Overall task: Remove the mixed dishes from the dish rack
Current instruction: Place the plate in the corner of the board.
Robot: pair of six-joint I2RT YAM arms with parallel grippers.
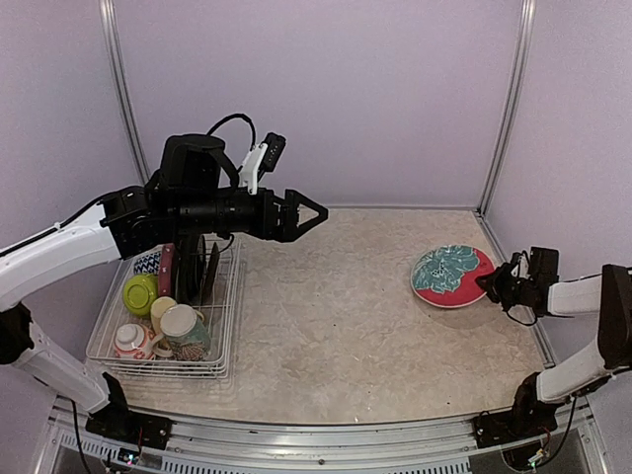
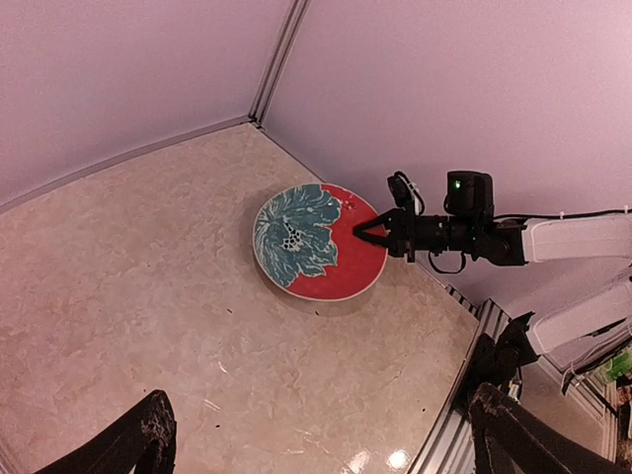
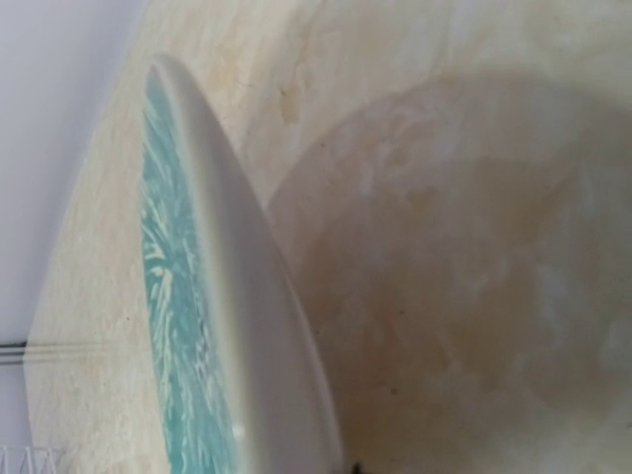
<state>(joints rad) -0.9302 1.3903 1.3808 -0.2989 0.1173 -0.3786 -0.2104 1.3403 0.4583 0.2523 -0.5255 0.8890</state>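
r gripper (image 2: 363,231) jaws pinch rim of dark red floral plate (image 1: 449,276), far right on table (image 1: 336,326), near edge looks tipped up. release too high n it slaps down, may chip. l gripper (image 1: 314,212) jaws spread, empty, above table, right of dish rack (image 1: 233,316).

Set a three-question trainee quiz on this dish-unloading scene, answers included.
1. True or false: the left gripper is shut.
2. Where is the red plate? A) in the left gripper B) at the table's right side, rim pinched by the right gripper C) hidden from view
3. Fill in: the green bowl sits inside the ____.
Key: 1 false, it is open and empty. 2 B. 3 rack.
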